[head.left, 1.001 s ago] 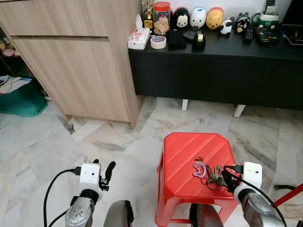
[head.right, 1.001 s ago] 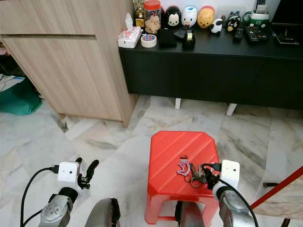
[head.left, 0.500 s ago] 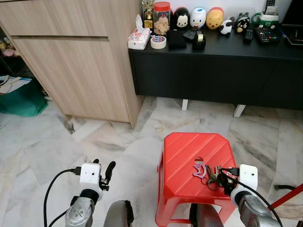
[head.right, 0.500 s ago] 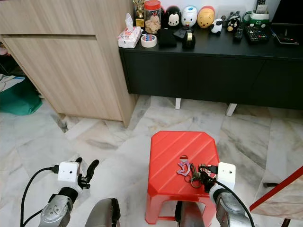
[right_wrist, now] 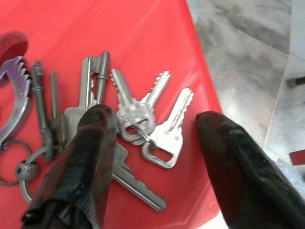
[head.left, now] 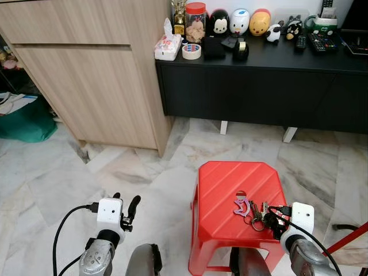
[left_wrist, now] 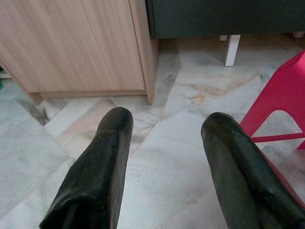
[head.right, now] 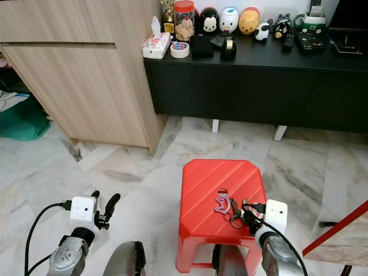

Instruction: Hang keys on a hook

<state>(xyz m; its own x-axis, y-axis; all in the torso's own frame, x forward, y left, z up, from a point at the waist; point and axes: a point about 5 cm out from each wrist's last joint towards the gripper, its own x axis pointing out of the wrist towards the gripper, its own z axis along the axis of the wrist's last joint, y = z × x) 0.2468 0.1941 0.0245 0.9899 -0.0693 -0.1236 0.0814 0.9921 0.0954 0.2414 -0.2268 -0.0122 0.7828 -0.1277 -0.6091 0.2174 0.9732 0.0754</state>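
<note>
Black-fingered right end effector (right_wrist: 152,157): fingers spread apart, holding nothing, poised low over the right-hand part of a red plastic stool (head.left: 221,184). Bunch of keys (right_wrist: 119,124) directly beneath and just ahead of the fingertips, lying flat on the stool top, fanned out; blades pointing mostly away from the wrist, rings and a serrated metal fob (head.left: 241,206) toward the stool's middle. One finger (right_wrist: 90,138) over the two long keys, the other (right_wrist: 228,152) past the outermost key, out over the stool's edge; silver keys between the two. Contact with the keys not determinable. Long axis of the bunch roughly crosswise to the finger gap.

Left end effector (left_wrist: 164,157): fingers apart, empty, held over the marble floor (head.left: 69,178) on the far side of the stool from the keys, well apart from them. Right arm clearly the nearer; judged the arm for the pickup.

Surface: ribbed red stool top, keys near its right front edge, little margin there.

Room: pale wooden cabinet (head.left: 86,75) ahead on the left; low black sideboard (head.left: 259,86) ahead, carrying a tissue pack (head.left: 168,46), tape roll (head.left: 192,51), jar (head.left: 196,22), cartoon figurines and remote controls. Green bag at far left. No hook identifiable.
</note>
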